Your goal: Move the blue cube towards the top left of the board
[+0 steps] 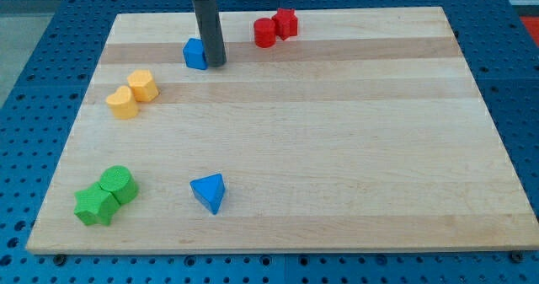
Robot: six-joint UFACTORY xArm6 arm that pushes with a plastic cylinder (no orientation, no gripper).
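Observation:
The blue cube point(194, 54) sits on the wooden board point(337, 149) near the view's top, left of centre. My rod comes down from the top edge, and my tip point(216, 64) rests on the board right against the cube's right side. A second blue block, a triangular prism point(209, 191), lies at the view's bottom, left of centre, far from the tip.
A red cylinder point(264, 33) and a red star-like block point(285, 23) touch each other at the top centre. Two yellow blocks point(133, 93) sit together at the left. A green cylinder point(117, 184) and a green star-like block point(93, 206) sit at the bottom left.

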